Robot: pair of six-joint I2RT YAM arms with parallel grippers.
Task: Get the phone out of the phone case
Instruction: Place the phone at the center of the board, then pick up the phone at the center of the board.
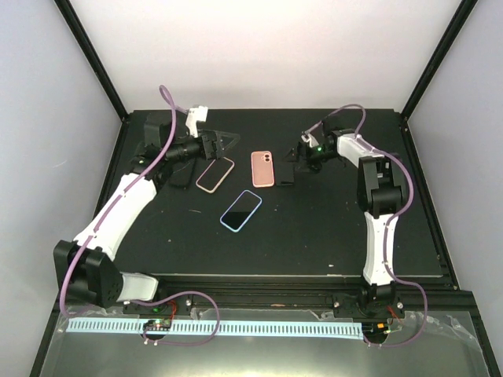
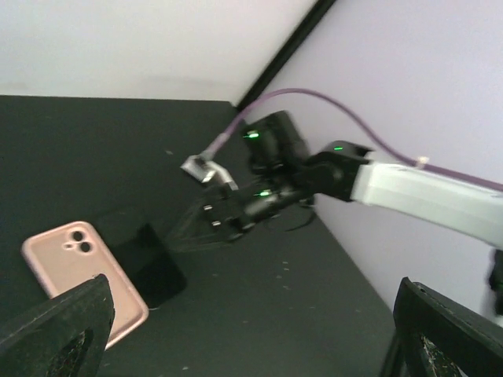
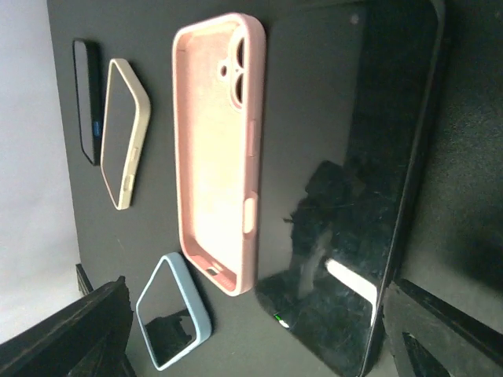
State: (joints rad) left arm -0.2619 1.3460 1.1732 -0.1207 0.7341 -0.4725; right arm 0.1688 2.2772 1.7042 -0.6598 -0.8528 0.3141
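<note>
While your right fingers (image 3: 448, 334) gape empty above the phone (image 3: 346, 157) beside its pink case (image 3: 216, 157), rise straight; left fingers (image 2: 55, 330) wide, empty.

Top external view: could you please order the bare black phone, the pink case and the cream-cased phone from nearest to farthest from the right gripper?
1. Bare black phone, just beside the right gripper.
2. Pink case, left of that phone.
3. Cream-cased phone, farthest left.
</note>
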